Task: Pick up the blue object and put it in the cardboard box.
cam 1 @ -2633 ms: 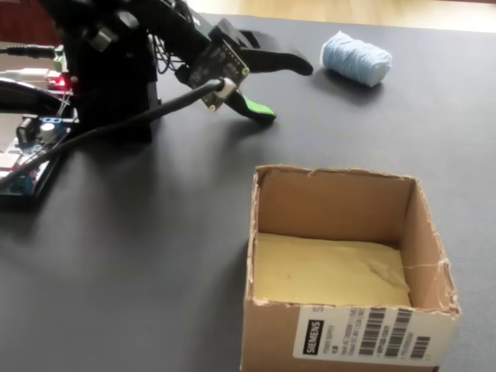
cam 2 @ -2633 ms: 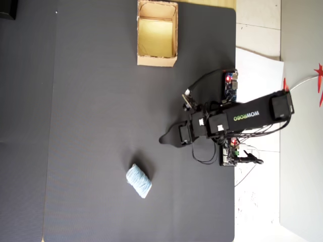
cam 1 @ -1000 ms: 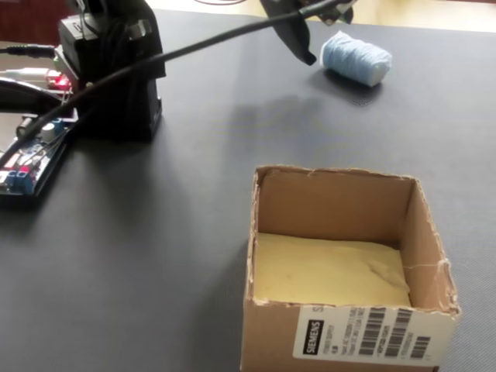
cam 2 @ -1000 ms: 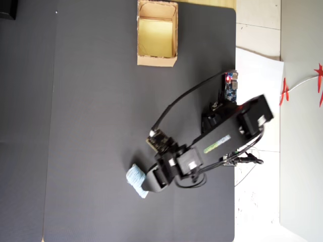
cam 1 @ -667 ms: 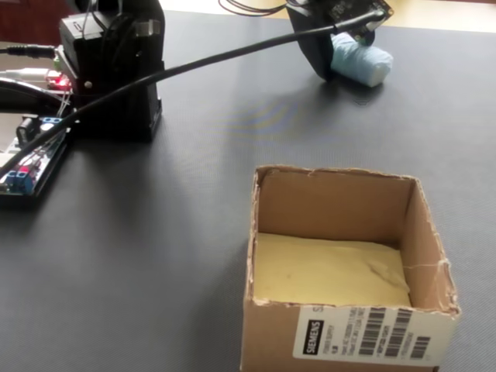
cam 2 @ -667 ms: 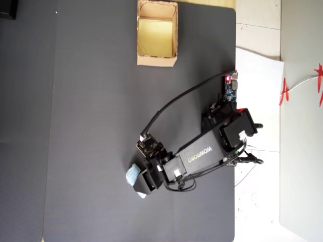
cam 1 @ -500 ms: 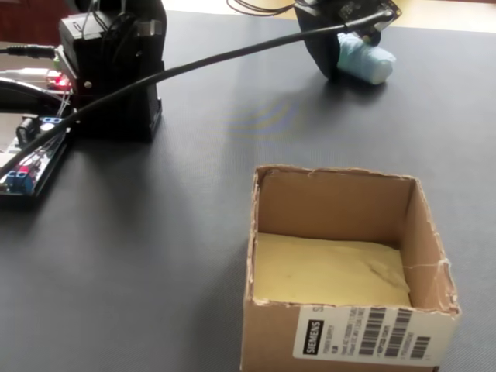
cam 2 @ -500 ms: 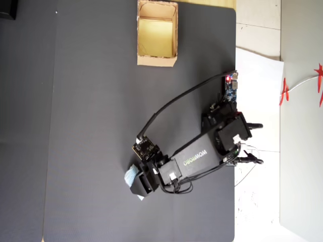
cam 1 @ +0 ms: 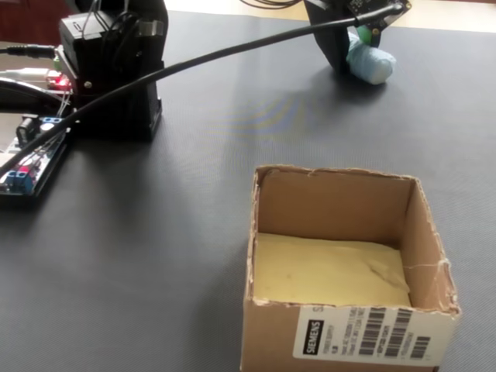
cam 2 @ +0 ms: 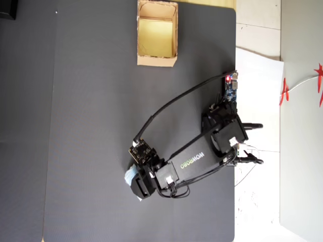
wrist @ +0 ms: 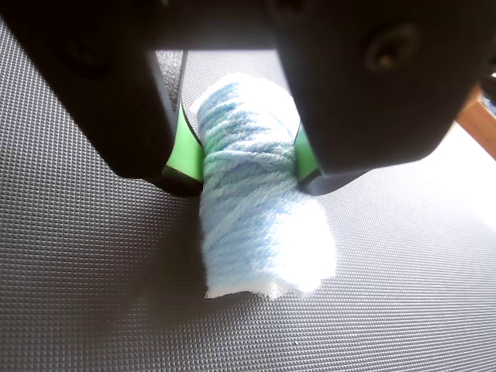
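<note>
The blue object (wrist: 256, 209) lies on the dark tabletop (wrist: 77, 310) between the pincer's (wrist: 248, 159) two green-lined jaws, which press against its sides at the upper end; I judge the pincer clenched on it, though it is not yet lifted. The free end sticks out below the pincer in the wrist view. To do this well, squeeze firmly since the bundle looks soft, then rise straight up before swinging. The cardboard box (cam 2: 157, 60) stands well apart from the pincer, across the tabletop.
</note>
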Tool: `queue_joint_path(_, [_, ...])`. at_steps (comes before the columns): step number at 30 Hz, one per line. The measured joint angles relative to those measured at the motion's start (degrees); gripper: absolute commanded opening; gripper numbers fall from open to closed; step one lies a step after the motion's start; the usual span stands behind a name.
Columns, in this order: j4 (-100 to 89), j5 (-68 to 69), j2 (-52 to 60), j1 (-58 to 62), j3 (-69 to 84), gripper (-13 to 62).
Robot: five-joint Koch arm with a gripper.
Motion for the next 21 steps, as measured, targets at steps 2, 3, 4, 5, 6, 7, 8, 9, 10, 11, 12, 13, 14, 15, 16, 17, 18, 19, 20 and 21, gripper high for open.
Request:
queue_joint_path(2, [-0.1, -0.2, 0.4, 0.0, 0.0, 5.9])
queue_joint_path(3, [0.0, -0.3, 0.5, 0.0, 0.1, 5.9])
queue_joint_path(4, [-0.1, -0.7, 0.9, 0.0, 0.2, 5.9])
queue_joint_path(5, [-0.5, -1.0, 1.6, 0.3, 0.5, 5.9])
queue_joint_path(6, [-1.4, -1.7, 2.5, 0.5, 1.4, 5.9])
queue_joint_path(7, [-1.7, -1.8, 2.7, 0.6, 1.8, 5.8])
queue_joint_path(8, [-2.3, -2.0, 3.5, 0.9, 2.5, 5.8])
queue_joint_path(9, [-3.2, -2.2, 4.5, 1.1, 3.4, 5.9])
queue_joint_path(10, [-3.8, -2.5, 5.4, 1.5, 4.0, 5.9])
queue_joint_path(11, [-4.6, -2.9, 6.4, 1.8, 4.3, 5.9])
queue_joint_path(12, [-5.5, -3.3, 7.6, 2.3, 4.8, 5.9])
queue_joint_path(13, [-6.8, -3.7, 8.8, 2.8, 5.5, 5.8])
queue_joint_path(14, [-7.9, -4.1, 9.9, 3.3, 6.4, 5.8])
queue_joint_path(15, [-9.1, -4.4, 11.1, 4.0, 7.5, 5.8])
queue_joint_path(16, [-9.9, -4.7, 12.3, 4.7, 8.2, 5.8])
queue_joint_path(17, [-11.8, -5.4, 15.3, 6.3, 10.4, 5.8])
queue_joint_path(18, [-12.3, -5.5, 15.9, 6.5, 10.9, 5.8])
queue_joint_path(19, [-14.5, -5.7, 19.0, 8.1, 14.9, 5.9])
queue_joint_path(20, [-15.4, -5.7, 21.1, 9.2, 17.1, 5.9])
queue_joint_path(21, [-15.6, -5.7, 21.6, 9.5, 17.7, 5.9])
